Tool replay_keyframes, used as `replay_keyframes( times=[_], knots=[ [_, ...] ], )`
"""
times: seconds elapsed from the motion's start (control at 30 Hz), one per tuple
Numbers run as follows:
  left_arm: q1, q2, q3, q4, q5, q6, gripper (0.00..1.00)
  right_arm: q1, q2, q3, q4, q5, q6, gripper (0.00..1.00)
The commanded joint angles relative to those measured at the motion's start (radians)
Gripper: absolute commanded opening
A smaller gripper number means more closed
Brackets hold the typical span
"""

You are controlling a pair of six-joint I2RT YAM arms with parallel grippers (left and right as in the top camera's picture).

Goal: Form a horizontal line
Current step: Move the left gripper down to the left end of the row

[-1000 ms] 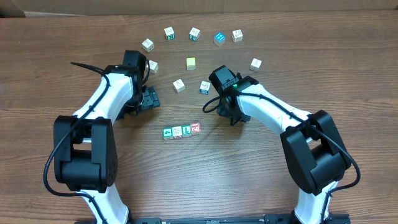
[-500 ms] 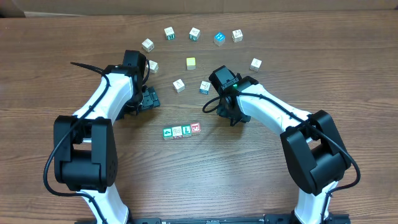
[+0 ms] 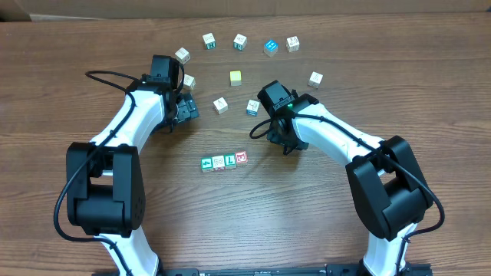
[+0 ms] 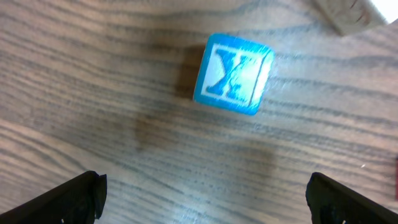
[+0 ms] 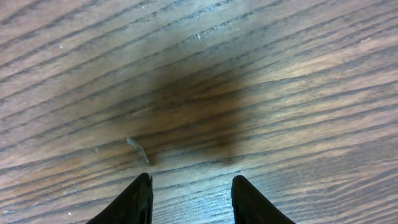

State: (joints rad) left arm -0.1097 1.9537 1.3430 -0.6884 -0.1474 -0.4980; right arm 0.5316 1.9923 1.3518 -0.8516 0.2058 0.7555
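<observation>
Wrist views: left gripper (image 4: 208,196) released wide, blue "X" cube (image 4: 233,73) ahead; right gripper (image 5: 191,196) parted, holding nothing. Overhead alone shows the four-cube row (image 3: 224,161).

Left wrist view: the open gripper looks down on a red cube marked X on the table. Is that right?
No. The left wrist view shows the cube is blue, not red; marked X, on the table, below the open left gripper.

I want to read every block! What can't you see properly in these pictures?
- Overhead: marks on the row of four cubes and the loose cubes are too small to read.
- Left wrist: a pale block is cut off by the top edge; the blue X cube is slightly blurred.
- Right wrist: only table shows; no cubes.
</observation>
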Motion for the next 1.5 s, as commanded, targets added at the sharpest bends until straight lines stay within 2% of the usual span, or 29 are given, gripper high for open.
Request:
replay_keyframes(
  times=[0.0, 0.13, 0.2, 0.23, 0.27, 0.3, 0.33, 0.47, 0.63, 0.77, 1.0, 1.17, 1.47],
  knots=[
    [-0.002, 0.010, 0.000, 0.004, 0.015, -0.003, 1.00, 0.003, -0.011, -0.006, 0.019, -0.001, 0.000, 0.39],
    [-0.002, 0.010, 0.000, -0.068, 0.085, 0.003, 1.00, 0.003, -0.011, -0.006, 0.011, 0.000, 0.000, 0.38],
    [-0.002, 0.010, 0.000, -0.071, 0.086, 0.072, 0.96, 0.003, -0.011, -0.006, 0.005, 0.000, 0.000, 0.38],
    [-0.001, 0.010, 0.000, -0.079, 0.084, 0.117, 0.71, 0.003, -0.011, -0.006, 0.005, 0.000, 0.000, 0.38],
    [0.000, 0.010, 0.000, -0.087, 0.084, 0.150, 0.35, 0.003, -0.011, -0.006, 0.005, 0.000, 0.000, 0.38],
    [0.000, 0.010, 0.000, -0.099, 0.084, 0.162, 0.07, 0.003, -0.011, -0.006, 0.008, 0.001, 0.000, 0.38],
    [0.000, 0.009, 0.003, -0.120, 0.086, 0.162, 0.04, 0.003, -0.011, -0.006, 0.008, 0.003, 0.000, 0.38],
    [0.000, -0.005, 0.047, -0.273, 0.116, 0.134, 0.04, 0.003, -0.011, -0.006, 0.008, 0.003, 0.000, 0.34],
    [0.000, -0.064, 0.053, -0.348, 0.158, 0.127, 0.04, 0.003, -0.011, -0.006, -0.009, 0.003, -0.004, 0.34],
    [-0.003, -0.071, 0.043, -0.431, 0.204, 0.128, 0.04, 0.003, -0.011, -0.006, -0.018, -0.008, -0.035, 0.21],
    [-0.011, -0.070, -0.059, -0.413, 0.219, 0.128, 0.04, 0.003, -0.012, -0.005, -0.010, -0.052, -0.057, 0.04],
    [-0.011, -0.070, -0.135, -0.348, 0.239, 0.127, 0.04, 0.004, -0.011, -0.005, 0.008, -0.166, -0.162, 0.04],
    [-0.011, -0.070, -0.215, -0.222, 0.301, 0.127, 0.04, 0.046, -0.011, -0.005, 0.011, -0.229, -0.162, 0.04]
  ],
)
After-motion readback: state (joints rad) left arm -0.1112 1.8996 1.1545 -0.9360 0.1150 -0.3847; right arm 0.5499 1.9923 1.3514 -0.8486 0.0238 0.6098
